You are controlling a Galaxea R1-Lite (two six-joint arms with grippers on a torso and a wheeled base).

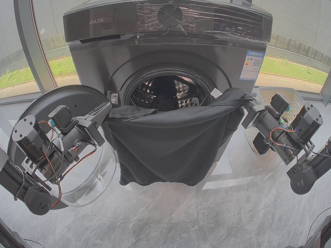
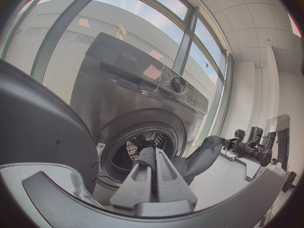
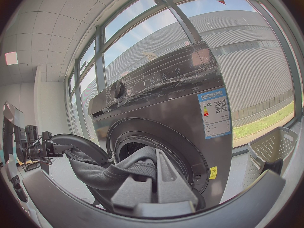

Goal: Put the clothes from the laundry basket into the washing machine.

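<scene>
Head view: a black garment (image 1: 172, 142) hangs stretched between the two grippers in front of the washing machine (image 1: 165, 52). Its top edge runs across the lower part of the round opening, and the rest hangs down towards the floor. The left gripper (image 1: 107, 108) is clenched on one upper corner, beside the open door (image 1: 74, 99). The right gripper (image 1: 249, 99) grasps the other upper corner, near the laundry basket (image 1: 272, 95), which stands on the floor to the right of the machine.

Left wrist view: the left gripper (image 2: 153, 162) has its jaws pressed together on a fold of the black garment (image 2: 202, 157). The cloth runs across to the right gripper (image 2: 225, 143) farther off.

Right wrist view: the right gripper (image 3: 155, 171) is clamped on the black garment (image 3: 95, 174), which stretches away to the left gripper (image 3: 68, 148) by the door (image 3: 85, 146). A dark cloth (image 3: 275, 166) lies in the laundry basket (image 3: 272, 146)
</scene>
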